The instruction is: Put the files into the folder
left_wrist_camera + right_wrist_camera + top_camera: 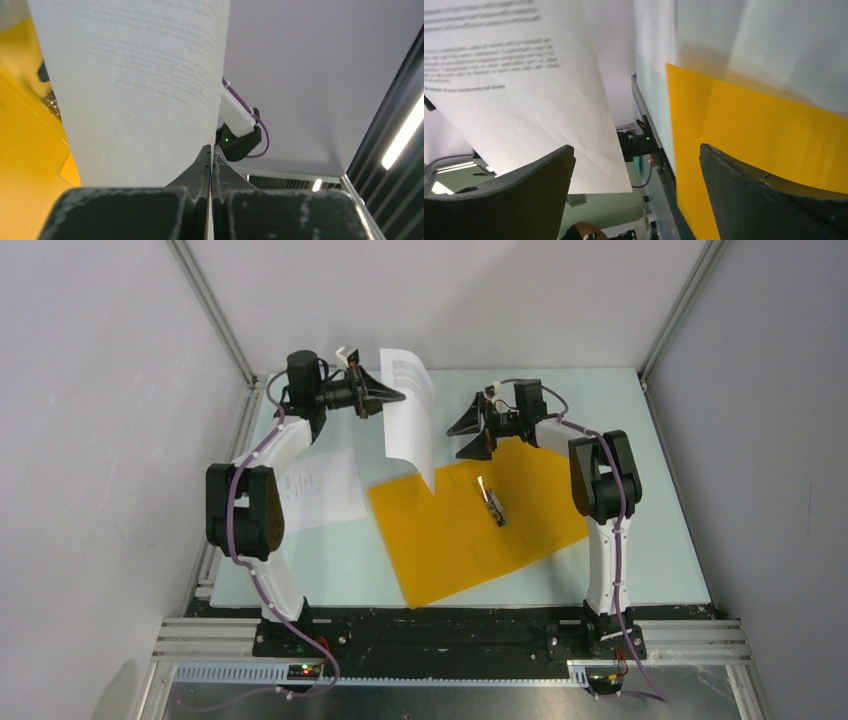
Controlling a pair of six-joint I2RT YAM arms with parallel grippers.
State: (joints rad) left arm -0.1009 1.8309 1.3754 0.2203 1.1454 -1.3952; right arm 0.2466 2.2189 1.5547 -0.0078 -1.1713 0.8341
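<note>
left gripper [395, 395] pinches one sheet [412, 410] aloft, lower corner over open folder [450, 535]. right gripper [468, 438] spread wide above folder's far edge. second sheet [325, 488] lies flat left of it.

Table [655, 450]: pale green | folder [450, 540]: open, flat, centre | paper sheet [325, 488]: flat, just left of folder

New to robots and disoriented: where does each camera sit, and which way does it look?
Top: high behind the table, looking down on left arm, right arm, folder, hanging sheet.
Left wrist: on the left arm, looking along shut left fingers gripping the sheet.
Right wrist: on the right arm, looking between open right fingers.
All three show sheet and folder.
</note>
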